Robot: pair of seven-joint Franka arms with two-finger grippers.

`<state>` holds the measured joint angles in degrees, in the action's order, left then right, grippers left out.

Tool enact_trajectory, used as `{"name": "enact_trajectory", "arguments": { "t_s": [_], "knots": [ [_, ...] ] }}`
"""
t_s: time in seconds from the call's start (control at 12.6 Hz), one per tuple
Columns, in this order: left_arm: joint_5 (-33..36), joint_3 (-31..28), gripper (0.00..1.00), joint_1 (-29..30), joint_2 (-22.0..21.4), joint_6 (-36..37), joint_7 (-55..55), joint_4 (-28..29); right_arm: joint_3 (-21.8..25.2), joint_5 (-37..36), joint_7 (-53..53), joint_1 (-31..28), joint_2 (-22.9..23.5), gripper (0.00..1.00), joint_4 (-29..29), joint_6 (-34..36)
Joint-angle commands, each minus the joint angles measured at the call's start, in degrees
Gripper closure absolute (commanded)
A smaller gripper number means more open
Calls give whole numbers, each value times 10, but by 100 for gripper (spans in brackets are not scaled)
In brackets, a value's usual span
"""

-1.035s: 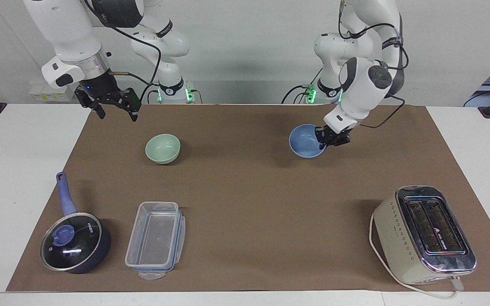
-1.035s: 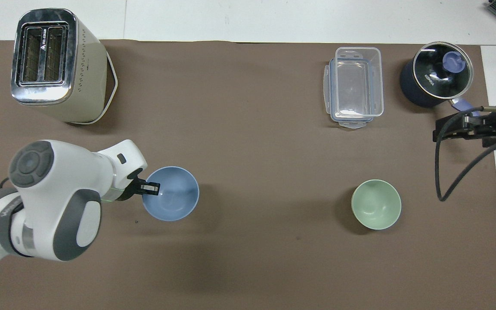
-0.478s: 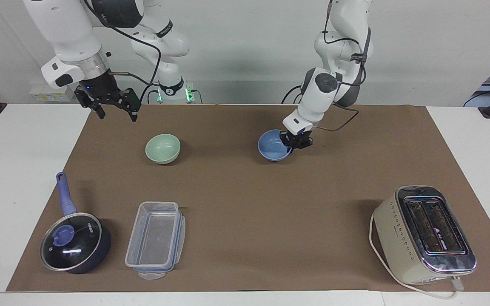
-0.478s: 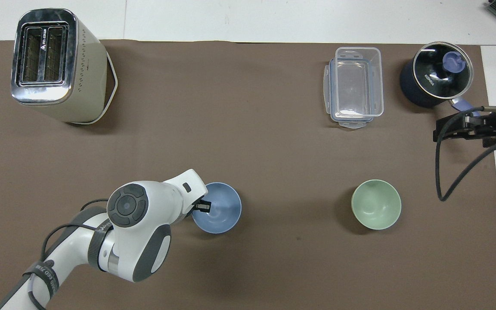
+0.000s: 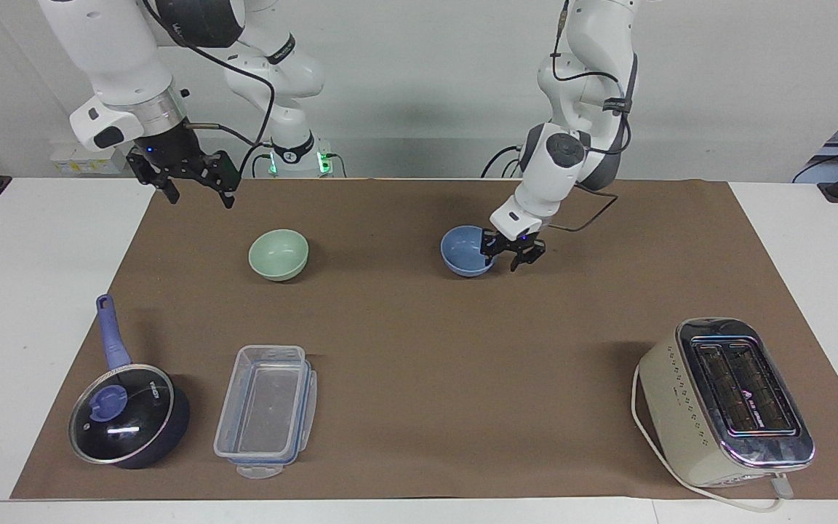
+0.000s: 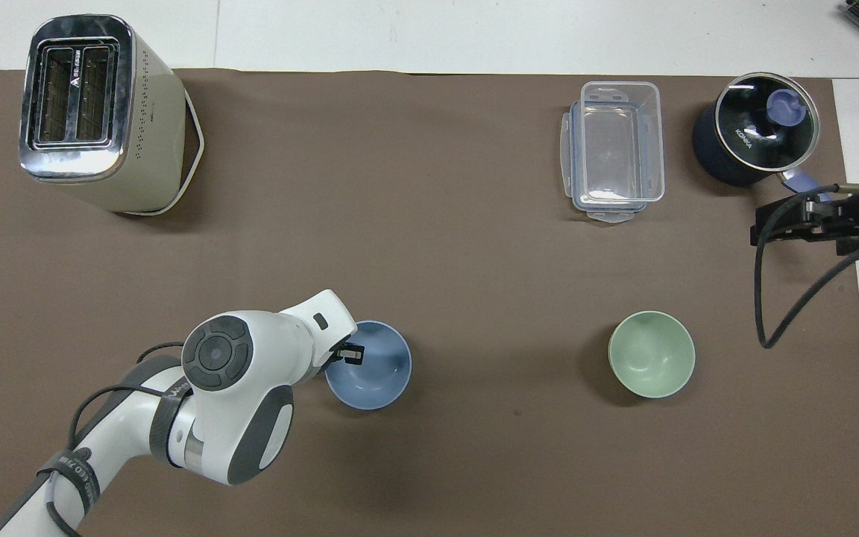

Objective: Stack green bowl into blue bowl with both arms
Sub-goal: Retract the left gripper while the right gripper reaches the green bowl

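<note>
Blue bowl (image 5: 465, 251) on mat, between spread left end effector (image 5: 512, 251) fingers.

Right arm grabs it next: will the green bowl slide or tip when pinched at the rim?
The green bowl looks glossy, so the fingers may slip. Its rounded sides narrow toward the base, so a one-sided push could rock it. It seems rigid and light, sitting empty on the brown mat.

left gripper (image 5: 512, 256) carried blue bowl (image 5: 465, 251) toward the table's middle; jaws now spread.
</note>
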<state>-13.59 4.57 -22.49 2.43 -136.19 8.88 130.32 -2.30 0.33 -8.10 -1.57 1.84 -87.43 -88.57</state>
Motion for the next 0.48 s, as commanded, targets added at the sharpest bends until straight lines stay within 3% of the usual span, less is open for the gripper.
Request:
{"name": "enact_trajectory", "arguments": {
  "t_s": [0.0, 0.24, 0.4],
  "knots": [
    [15, 1, 0, 54, 20, 71, -10, -72, -1, 3, 10, -6, -14, 0, -19, -13],
    [54, 0, 0, 110, 21, 124, -10, -127, -1, 3, 10, -6, -16, 0, -24, -15],
    [79, 1, 0, 156, 11, 174, -13, -167, -1, 3, 10, -6, -34, 0, -61, -54]
  ]
}}
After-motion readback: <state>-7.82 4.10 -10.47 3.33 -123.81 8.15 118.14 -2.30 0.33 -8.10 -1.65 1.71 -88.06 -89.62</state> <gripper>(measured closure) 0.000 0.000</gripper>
